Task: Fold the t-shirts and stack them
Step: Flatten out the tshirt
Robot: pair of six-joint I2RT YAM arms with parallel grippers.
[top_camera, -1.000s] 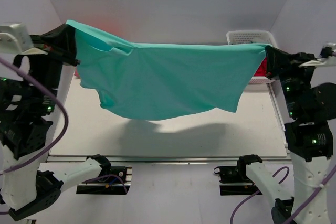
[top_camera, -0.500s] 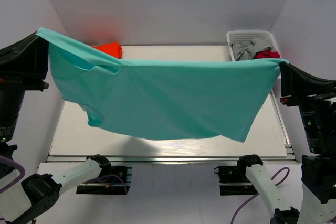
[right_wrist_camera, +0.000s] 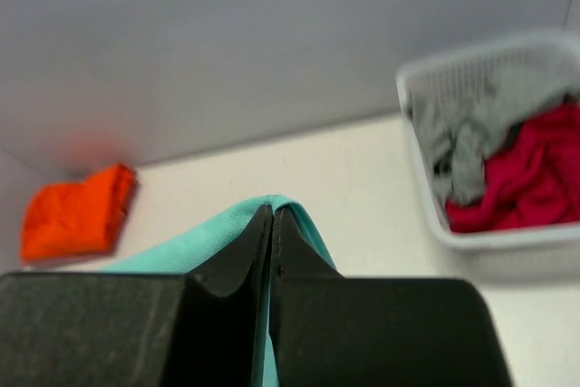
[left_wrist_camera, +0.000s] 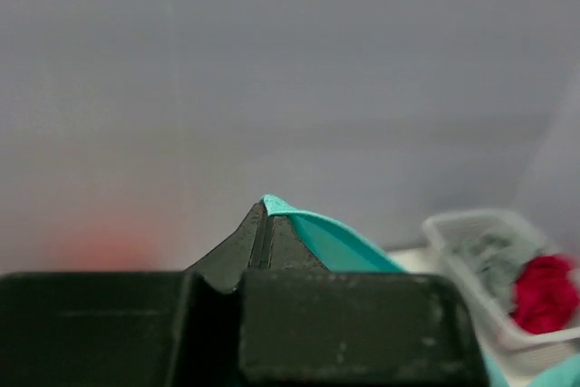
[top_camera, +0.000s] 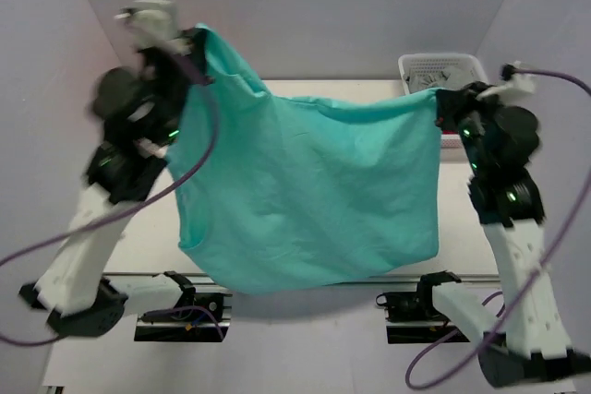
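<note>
Hung in mid-air over the white bench (top_camera: 454, 219): a soft mint-teal short-sleeved cloth t-shirt (top_camera: 305, 200), spread wide by its top edge, with the lower hem drooping toward 6 o'clock past the bench's near side. Pinched at 10 o'clock by the left pincer (top_camera: 199, 41), clamped fully together on one corner of cloth. Pinched at 2 o'clock by the right pincer (top_camera: 445, 103), likewise clamped tight on the opposite corner and held somewhat lower, giving a slanted top edge.

Likely to slip from either thin pinch if pulled any tauter, dropping one side into a heap. Could also land creased, or draped off the near edge, if lowered without first carrying the cloth toward 12 o'clock. Some chance too of brushing the white plastic mesh basket (top_camera: 441, 66) at 1 o'clock on the way.

From above: the full spread of cloth and both arms, with a bit of grey and red cloth showing in the basket. From the right wrist: a teal fold nipped between black tips, plus a bright orange cloth t-shirt (right_wrist_camera: 77, 215) lying compact on the bench's far left, around 11 o'clock, and grey and red garments (right_wrist_camera: 517, 165) inside the basket. From the left wrist: only a teal edge at the tips, the basket low at 4 o'clock, and a faint orange tint on the wall.
</note>
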